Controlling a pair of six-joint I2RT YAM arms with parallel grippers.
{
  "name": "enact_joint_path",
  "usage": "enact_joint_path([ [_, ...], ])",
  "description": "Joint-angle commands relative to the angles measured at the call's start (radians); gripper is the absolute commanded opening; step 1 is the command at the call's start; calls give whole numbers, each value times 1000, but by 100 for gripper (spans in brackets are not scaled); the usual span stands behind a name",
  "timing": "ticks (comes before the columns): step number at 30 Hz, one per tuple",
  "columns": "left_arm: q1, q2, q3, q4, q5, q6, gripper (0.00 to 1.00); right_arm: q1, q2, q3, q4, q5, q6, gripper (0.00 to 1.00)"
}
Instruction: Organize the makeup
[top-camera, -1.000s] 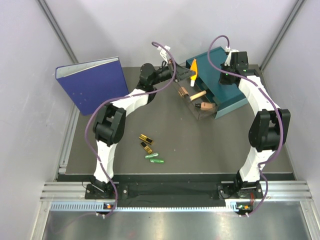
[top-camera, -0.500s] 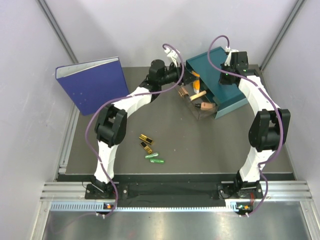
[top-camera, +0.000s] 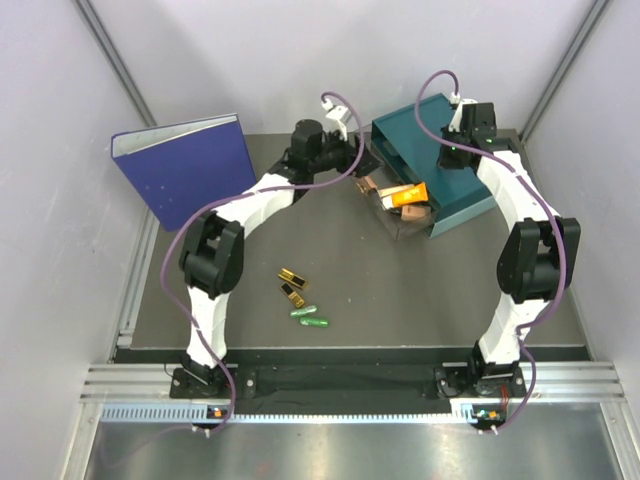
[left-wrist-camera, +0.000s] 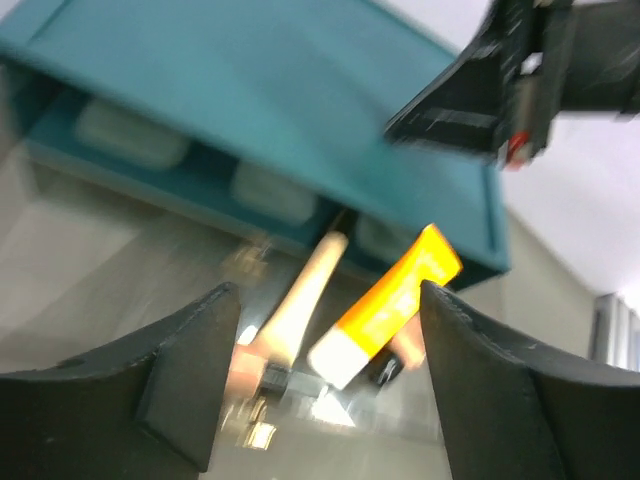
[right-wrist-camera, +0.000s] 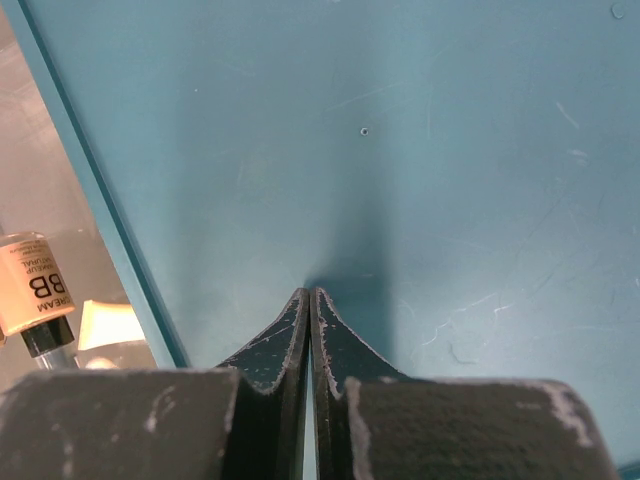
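The yellow-orange tube lies in the clear pulled-out drawer of the teal box, beside two beige bottles. My left gripper is open and empty, just left of the drawer. In the left wrist view the tube and a beige bottle lie beyond the open left gripper. Two gold-and-black cases and two green capsules lie on the mat. My right gripper is shut, its tips on the teal box top.
A large blue binder stands at the back left. Grey walls close in the back and sides. A metal rail runs along the near edge by the arm bases.
The left gripper has let go of the yellow-orange tube, which now lies in the drawer, and has drawn back to the left. The right arm has not moved.
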Motion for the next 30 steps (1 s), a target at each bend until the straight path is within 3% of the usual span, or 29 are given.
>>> enact_joint_path([
  [1, 64, -184, -136, -63, -32, 156, 63, 8, 63, -11, -114, -18, -5, 0],
  [3, 79, -238, -190, -71, -29, 188, 44, 8, 63, -11, -115, -18, -5, 0],
  [4, 91, -252, -230, -94, -17, 199, 19, 7, 65, -9, -117, -18, -5, 0],
  [7, 101, -269, -268, -161, 6, 251, 0, 8, 66, -11, -115, -20, -5, 0],
  [14, 96, -176, -285, -142, 74, 237, 0, 8, 66, -8, -117, -21, -5, 0],
  [25, 45, -35, -161, -134, 122, 228, 0, 7, 51, -22, -115, -18, -6, 0],
  [30, -5, 13, -75, -61, 137, 156, 0, 8, 51, -25, -117, -17, -6, 0],
])
